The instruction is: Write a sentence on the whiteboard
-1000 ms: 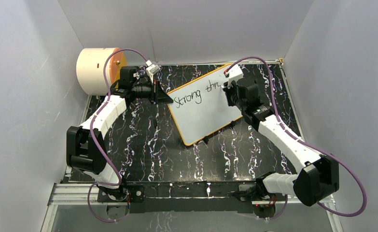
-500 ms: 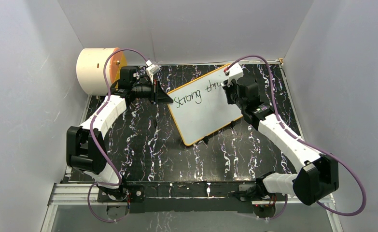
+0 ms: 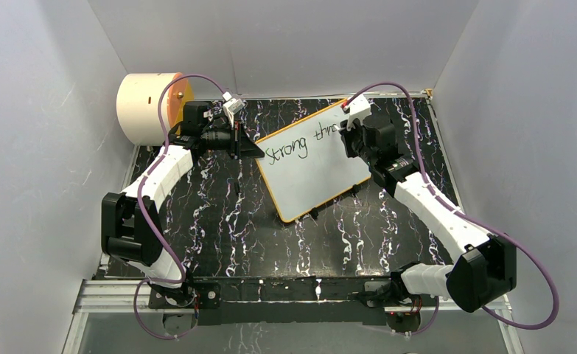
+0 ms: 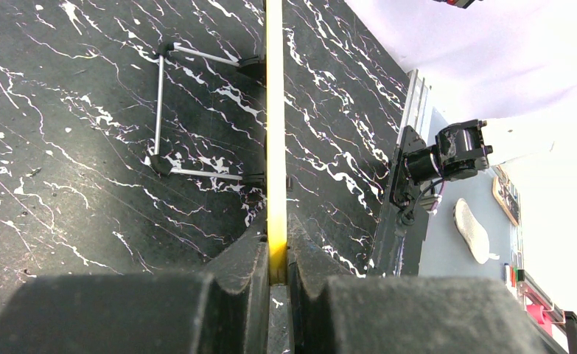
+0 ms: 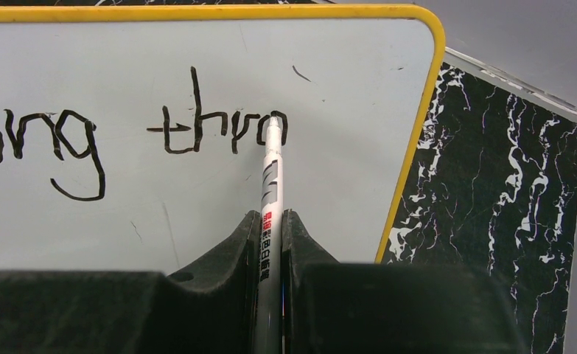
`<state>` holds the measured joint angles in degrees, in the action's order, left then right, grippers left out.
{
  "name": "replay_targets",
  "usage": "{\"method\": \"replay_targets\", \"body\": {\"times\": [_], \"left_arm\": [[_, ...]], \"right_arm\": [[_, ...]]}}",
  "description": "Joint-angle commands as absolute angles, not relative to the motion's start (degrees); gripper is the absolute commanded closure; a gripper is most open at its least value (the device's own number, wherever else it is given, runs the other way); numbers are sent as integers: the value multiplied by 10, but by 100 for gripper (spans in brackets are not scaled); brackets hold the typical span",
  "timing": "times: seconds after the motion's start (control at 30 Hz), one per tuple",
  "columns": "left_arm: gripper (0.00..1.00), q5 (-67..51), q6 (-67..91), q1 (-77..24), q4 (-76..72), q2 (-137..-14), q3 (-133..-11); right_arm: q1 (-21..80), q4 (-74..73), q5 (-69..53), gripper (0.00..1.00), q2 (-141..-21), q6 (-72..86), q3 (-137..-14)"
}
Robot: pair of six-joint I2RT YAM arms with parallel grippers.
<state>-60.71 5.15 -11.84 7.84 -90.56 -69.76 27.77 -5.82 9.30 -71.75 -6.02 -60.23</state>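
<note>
OK, whiteboard (image 3: pixel 315 177) sits askew on the table (image 3: pixel 219 221), toward 12 o'clock from centre. Left gripper (image 4: pixel 276 247) is clamped on its yellow frame edge, at the board's 9 o'clock side. Right gripper (image 5: pixel 272 225) pinches a marker (image 5: pixel 273 173). The tip touches the last letter of "Strong thro", near the board's 2 o'clock corner. Cream cylinder (image 3: pixel 145 107) stands at 10 o'clock.

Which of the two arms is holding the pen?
The right tool, shut on a white marker whose tip touches the whiteboard. The left tool merely clamps the board's edge.
</note>
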Motion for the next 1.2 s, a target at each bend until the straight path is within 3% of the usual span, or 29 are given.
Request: {"method": "replay_targets", "body": {"times": [0.0, 1.17], "left_arm": [[100, -621, 39, -120, 92, -896, -693], [100, -622, 39, -120, 92, -896, -693]], "right_arm": [[277, -44, 73, 100, -715, -60, -629], [261, -32, 99, 100, -713, -74, -641]]}}
